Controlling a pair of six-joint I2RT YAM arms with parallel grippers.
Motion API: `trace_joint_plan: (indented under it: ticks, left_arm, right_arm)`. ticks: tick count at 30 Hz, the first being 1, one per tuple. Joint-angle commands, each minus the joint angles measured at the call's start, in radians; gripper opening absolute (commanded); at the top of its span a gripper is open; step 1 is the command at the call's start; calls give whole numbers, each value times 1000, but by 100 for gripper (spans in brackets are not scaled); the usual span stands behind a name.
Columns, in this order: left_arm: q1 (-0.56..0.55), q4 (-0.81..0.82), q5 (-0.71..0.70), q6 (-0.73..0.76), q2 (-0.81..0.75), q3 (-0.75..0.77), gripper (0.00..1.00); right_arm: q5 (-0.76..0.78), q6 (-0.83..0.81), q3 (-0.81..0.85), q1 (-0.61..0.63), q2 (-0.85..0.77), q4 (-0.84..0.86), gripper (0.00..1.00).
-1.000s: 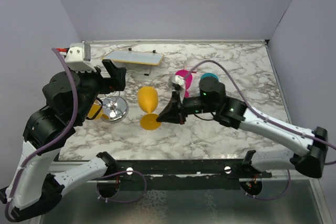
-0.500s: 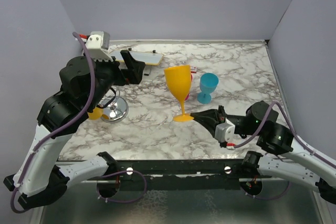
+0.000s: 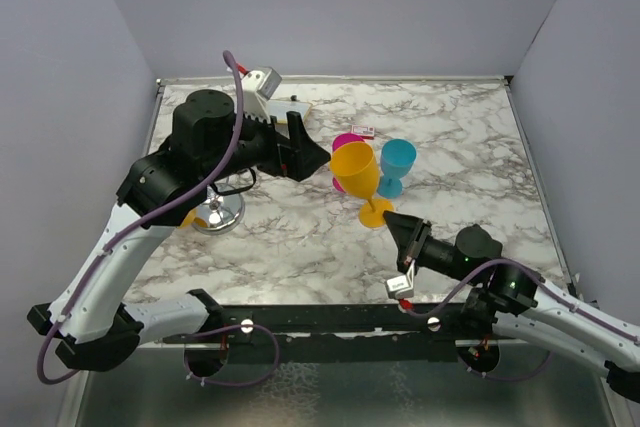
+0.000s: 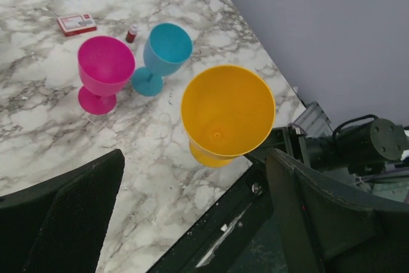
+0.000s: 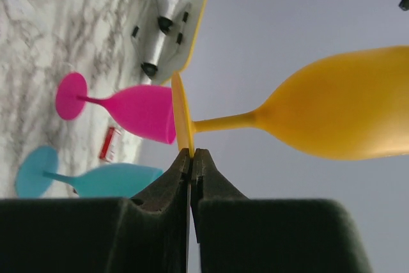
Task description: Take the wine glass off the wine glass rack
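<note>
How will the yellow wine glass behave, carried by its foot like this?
The opaque yellow wine glass looks plastic, so it is probably light and tough. The right gripper pinches only its thin foot rim, so it may pivot or slip.

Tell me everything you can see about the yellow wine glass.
The yellow glass looks like opaque plastic: a wide open bowl, a short stem, a flat round foot. It is empty. It tilts slightly, mouth up, and seems lifted off the marble table. The right gripper, shut, pinches the rim of its foot; nothing else touches it. It hangs just on the near side of the pink glass and teal glass.
</note>
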Motion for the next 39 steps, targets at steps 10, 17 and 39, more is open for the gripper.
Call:
trace_joint_plan:
  ticks: [10, 17, 39]
  left_arm:
    - [-1, 3, 235, -8, 63, -32, 76]
    - [-2, -33, 200, -6, 120, -32, 60]
    - [-2, -149, 71, 47, 173, 34, 0]
  right_arm:
    - [152, -350, -60, 4, -22, 170, 1]
    - [136, -363, -57, 3, -17, 171, 1]
    - [103, -311, -48, 3, 8, 64, 25]
